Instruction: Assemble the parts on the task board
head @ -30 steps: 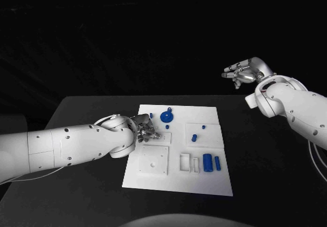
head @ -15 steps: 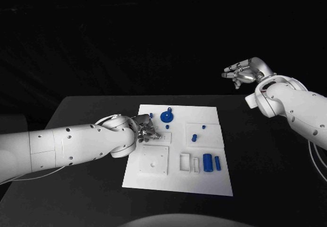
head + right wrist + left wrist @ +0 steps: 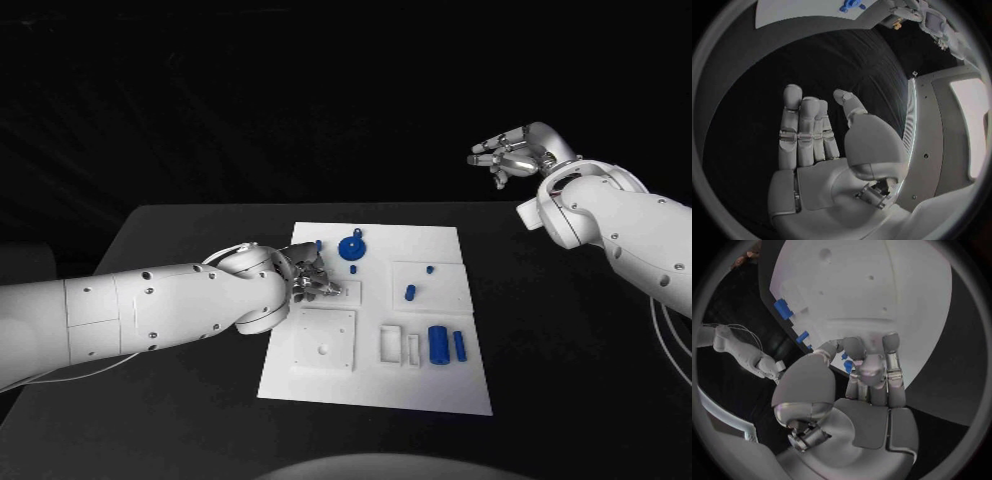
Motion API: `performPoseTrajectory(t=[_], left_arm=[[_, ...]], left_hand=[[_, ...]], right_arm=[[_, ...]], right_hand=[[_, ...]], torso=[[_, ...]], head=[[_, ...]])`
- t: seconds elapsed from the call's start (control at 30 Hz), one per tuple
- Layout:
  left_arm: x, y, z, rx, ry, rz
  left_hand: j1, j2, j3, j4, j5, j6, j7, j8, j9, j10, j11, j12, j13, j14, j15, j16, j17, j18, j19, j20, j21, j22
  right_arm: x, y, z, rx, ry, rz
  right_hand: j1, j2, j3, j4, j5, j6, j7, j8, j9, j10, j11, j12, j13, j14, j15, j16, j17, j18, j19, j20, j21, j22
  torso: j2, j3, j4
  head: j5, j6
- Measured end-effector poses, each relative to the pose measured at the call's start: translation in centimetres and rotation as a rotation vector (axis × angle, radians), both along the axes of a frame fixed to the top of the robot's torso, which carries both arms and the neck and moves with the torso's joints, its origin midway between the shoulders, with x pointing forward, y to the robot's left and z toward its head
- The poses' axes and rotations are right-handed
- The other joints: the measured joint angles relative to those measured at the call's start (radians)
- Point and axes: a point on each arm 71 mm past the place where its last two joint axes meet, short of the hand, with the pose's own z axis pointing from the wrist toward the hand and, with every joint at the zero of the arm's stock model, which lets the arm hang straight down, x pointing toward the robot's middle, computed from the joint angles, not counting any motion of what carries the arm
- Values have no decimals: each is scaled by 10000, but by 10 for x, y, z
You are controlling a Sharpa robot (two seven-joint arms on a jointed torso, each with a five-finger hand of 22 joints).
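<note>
Fingers [image 3: 871, 371] of my left hand [image 3: 304, 272] pinch a small blue part [image 3: 847, 365] over the task board [image 3: 447, 385]; right hand [image 3: 512, 150] is open, well apart above the tabletop [image 3: 188, 400].

Matt white task board [image 3: 433, 390], smooth blue plastic parts [image 3: 437, 343], matt black bench [image 3: 173, 400]; left hand [image 3: 306, 272] glossy silver metal.

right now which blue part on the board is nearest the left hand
The small blue peg, just beside the left hand; the round blue disc and the blue cylinders lie farther off.
</note>
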Motion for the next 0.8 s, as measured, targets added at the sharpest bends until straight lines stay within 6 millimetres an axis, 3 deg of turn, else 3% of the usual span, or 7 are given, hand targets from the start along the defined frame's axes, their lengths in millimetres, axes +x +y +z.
performPoseTrajectory(t=[0.07, 0.43, 0.5, 0.8], left_arm=[[0, 0, 0, 13, 0, 7], [0, -3, 0, 80, 48, -17], [0, -3, 0, 94, 68, -29], [0, -4, 0, 139, 101, -53]], left_hand=[[0, 1, 0, 0, 0, 0, 0, 16, 28, 2, 2, 0, 1, 0, 0, 0, 0, 156, -27, 27, 0, 4], [10, 11, -28, -28, -2, 2, 1, 15, 332, 35, 36, 128, -28, 34, 35, 78, 125, 157, -29, 174, 77, 3], [11, 12, -55, -55, -3, 2, 1, 43, 471, 35, 37, 148, -58, 35, 36, 124, 154, 315, -27, 242, 77, 3], [-41, 65, -55, -55, -3, 2, 1, 75, 784, 19, 52, 214, -137, 35, 36, 137, 189, 316, -45, 331, 155, 2]], right_arm=[[0, 0, 0, 0, 1, 2], [0, 0, 0, 2, 10, 10], [0, 0, 0, 1, 13, 10], [0, 0, 0, -2, 21, 12]], right_hand=[[0, 0, 0, 0, 0, 0, 0, 0, 0, 0, 0, 0, 0, 0, 0, 0, 0, 1, 0, 0, 0, 0], [-40, -40, 27, 27, 0, 0, -1, 0, 0, 0, 0, 0, 0, 0, 0, -38, -1, 0, 0, 0, 0, -1], [-39, -40, 27, 28, 0, 0, -1, 0, 0, 0, 0, 0, 0, 0, 0, -38, -1, 0, 0, 0, 0, -1], [-39, -40, 27, 28, 0, 1, -1, 0, 0, 0, 0, 0, 1, 0, 0, -38, -1, 0, 0, 0, 0, -2]], torso=[[-1, 0, 1], [-3, 0, 3], [-3, 0, 6], [-2, 0, 6]], head=[[-1, 0], [-1, 2], [-1, 2], [-10, 10]])
